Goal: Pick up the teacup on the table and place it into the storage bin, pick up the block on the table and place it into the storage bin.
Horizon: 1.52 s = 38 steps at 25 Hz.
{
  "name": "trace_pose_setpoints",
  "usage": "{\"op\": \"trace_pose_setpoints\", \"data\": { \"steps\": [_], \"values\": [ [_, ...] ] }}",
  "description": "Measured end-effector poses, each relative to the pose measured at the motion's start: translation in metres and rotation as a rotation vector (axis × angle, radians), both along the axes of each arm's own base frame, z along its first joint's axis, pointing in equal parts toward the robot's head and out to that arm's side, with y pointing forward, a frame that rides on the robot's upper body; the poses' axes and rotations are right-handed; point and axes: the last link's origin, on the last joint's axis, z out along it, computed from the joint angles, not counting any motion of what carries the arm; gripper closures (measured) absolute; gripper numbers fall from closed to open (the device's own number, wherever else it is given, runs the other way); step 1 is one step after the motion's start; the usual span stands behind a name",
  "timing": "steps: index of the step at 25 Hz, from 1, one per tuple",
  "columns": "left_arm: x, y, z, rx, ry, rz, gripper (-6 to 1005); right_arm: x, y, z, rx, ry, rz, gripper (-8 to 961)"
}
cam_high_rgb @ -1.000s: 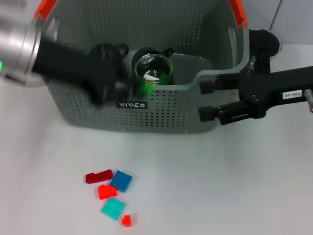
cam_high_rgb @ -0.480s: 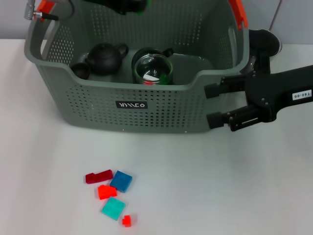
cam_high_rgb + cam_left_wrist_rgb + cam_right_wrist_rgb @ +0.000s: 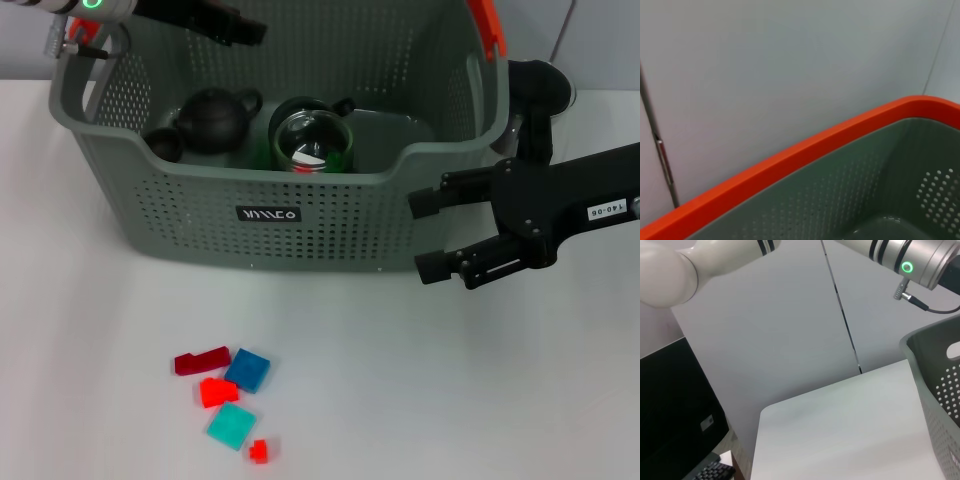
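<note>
With the glass teacup (image 3: 312,145) apparently in the storage bin (image 3: 270,215), the released left end effector above it should descend squarely onto one block (image 3: 247,369) on the table (image 3: 450,400) before the bin.

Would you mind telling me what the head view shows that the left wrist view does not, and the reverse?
Only the head view shows the blocks on the table, the teapot and glass cup inside the bin, the open right gripper beside the bin, and the left gripper above it. Only the left wrist view shows the wall behind the bin up close. Both show the bin's perforated grey-green side and an orange-red handle.
</note>
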Motion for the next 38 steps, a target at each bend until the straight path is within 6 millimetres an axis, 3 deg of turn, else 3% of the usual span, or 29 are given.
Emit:
{"op": "trace_pose_setpoints", "data": {
  "steps": [5, 8, 13, 19, 23, 28, 31, 32, 33, 38],
  "values": [
    [0.004, -0.004, 0.01, 0.024, -0.016, -0.015, 594, 0.0, -0.001, -0.001, -0.003, 0.0, 0.003, 9],
    [0.016, -0.018, 0.029, 0.036, -0.058, -0.068, 509, 0.001, -0.002, -0.001, -0.005, 0.001, 0.002, 9],
    [0.031, -0.067, 0.062, -0.021, -0.165, -0.173, 303, 0.001, -0.003, -0.001, -0.014, 0.003, 0.006, 9],
    [0.027, -0.132, 0.081, -0.09, -0.273, -0.287, 95, 0.003, -0.004, 0.001, -0.015, 0.003, 0.006, 9],
    [0.014, -0.161, 0.078, -0.123, -0.249, -0.304, 36, 0.004, -0.004, 0.002, -0.01, 0.007, 0.01, 9],
    [-0.007, -0.189, 0.067, -0.173, -0.192, -0.304, 39, 0.003, -0.004, 0.002, -0.007, 0.011, 0.012, 9],
    [-0.028, -0.198, 0.058, -0.199, -0.148, -0.316, 40, 0.001, -0.004, 0.0, -0.015, 0.011, 0.016, 9],
    [-0.028, -0.198, 0.058, -0.199, -0.148, -0.316, 41, 0.001, -0.005, -0.001, -0.02, 0.009, 0.017, 9],
    [-0.042, -0.2, 0.052, -0.22, -0.122, -0.321, 41, 0.0, -0.005, -0.003, -0.026, 0.006, 0.017, 9],
    [-0.072, -0.2, 0.032, -0.297, -0.071, -0.316, 44, -0.002, -0.007, -0.006, -0.051, -0.002, 0.01, 9]
  ]
}}
